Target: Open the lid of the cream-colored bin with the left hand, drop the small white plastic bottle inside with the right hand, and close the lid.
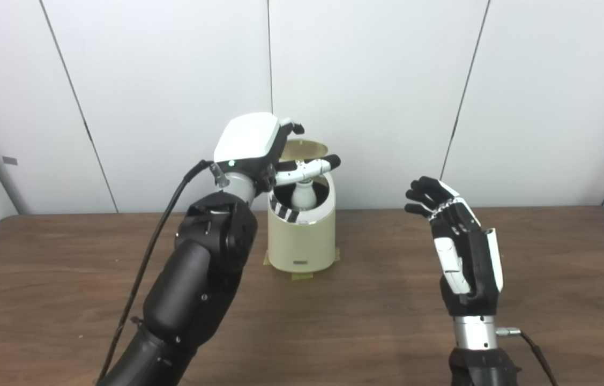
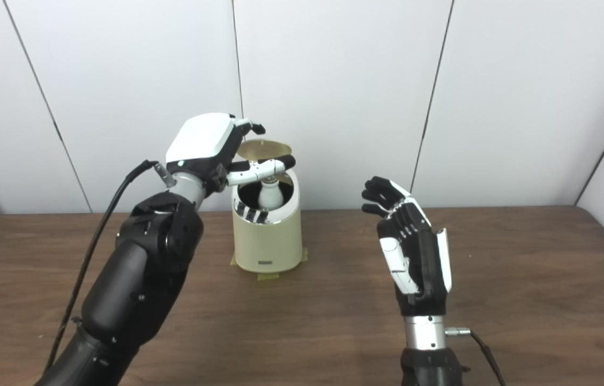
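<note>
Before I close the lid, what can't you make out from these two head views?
- Bottle lower body: both views, hidden by the bin wall.
- Left hand fingertips' contact with the lid: both views, the tips show, but not whether they touch it.
- Small label on the bin front: too small to read.
- Right hand: open, empty.

Both views are bright and evenly lit, seemingly from overhead, with the white wall panels (image 1: 366,96) pale and nearly shadowless and only soft, faint shade on the wooden table (image 1: 366,300) around the base of the cream-colored bin (image 1: 302,241). A chrome rim at the bin's mouth throws small glints, and the white back of the left hand (image 1: 248,139) above it is close to washed out. Focus is fair but slightly soft throughout, and wall seams far from the bin lean outward toward the edges.
</note>
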### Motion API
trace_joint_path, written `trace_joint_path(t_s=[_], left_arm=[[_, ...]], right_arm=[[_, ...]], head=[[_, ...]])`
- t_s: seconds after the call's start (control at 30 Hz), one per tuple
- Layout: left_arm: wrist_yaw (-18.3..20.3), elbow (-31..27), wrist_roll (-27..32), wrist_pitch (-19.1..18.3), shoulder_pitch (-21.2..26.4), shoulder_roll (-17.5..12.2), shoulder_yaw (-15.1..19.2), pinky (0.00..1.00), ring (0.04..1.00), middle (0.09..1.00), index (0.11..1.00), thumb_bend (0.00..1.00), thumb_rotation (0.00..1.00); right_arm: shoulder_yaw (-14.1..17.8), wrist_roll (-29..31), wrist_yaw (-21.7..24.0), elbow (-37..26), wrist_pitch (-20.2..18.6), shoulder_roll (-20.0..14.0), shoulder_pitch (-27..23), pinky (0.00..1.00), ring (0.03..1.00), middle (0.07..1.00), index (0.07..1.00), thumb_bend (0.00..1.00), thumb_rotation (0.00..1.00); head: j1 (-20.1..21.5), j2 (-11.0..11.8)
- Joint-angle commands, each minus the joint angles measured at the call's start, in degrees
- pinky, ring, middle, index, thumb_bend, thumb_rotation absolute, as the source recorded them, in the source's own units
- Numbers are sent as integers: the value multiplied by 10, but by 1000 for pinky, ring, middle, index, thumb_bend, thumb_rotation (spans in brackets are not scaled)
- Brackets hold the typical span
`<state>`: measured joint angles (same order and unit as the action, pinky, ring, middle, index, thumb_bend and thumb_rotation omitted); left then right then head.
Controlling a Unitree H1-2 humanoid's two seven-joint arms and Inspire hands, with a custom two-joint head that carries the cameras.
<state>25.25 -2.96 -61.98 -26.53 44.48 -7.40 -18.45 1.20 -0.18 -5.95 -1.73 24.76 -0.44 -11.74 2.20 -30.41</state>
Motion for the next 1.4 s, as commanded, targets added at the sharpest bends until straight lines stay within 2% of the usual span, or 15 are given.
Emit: trace_joint_path(t_s=[0.0,0.77,1.2,1.37], left_arm=[[0,-20,-11,-3,24,2,1,1000,951,878,830,760,920],[14,-42,-14,11,-8,-6,-25,1000,941,846,824,772,894],[27,-42,-2,18,-44,-10,-43,1000,940,856,837,769,917],[17,-41,2,23,-59,-9,-44,1000,933,841,820,778,922]], right_arm=[[3,1,3,-19,22,3,-24,678,747,763,750,296,723],[3,-4,3,-24,21,5,-22,674,745,766,746,341,738],[2,0,6,-42,12,8,-18,687,746,760,747,284,714],[1,8,9,-45,6,10,-20,677,745,756,740,291,688]], head=[[2,-1],[4,-6],[9,-15],[10,-17]])
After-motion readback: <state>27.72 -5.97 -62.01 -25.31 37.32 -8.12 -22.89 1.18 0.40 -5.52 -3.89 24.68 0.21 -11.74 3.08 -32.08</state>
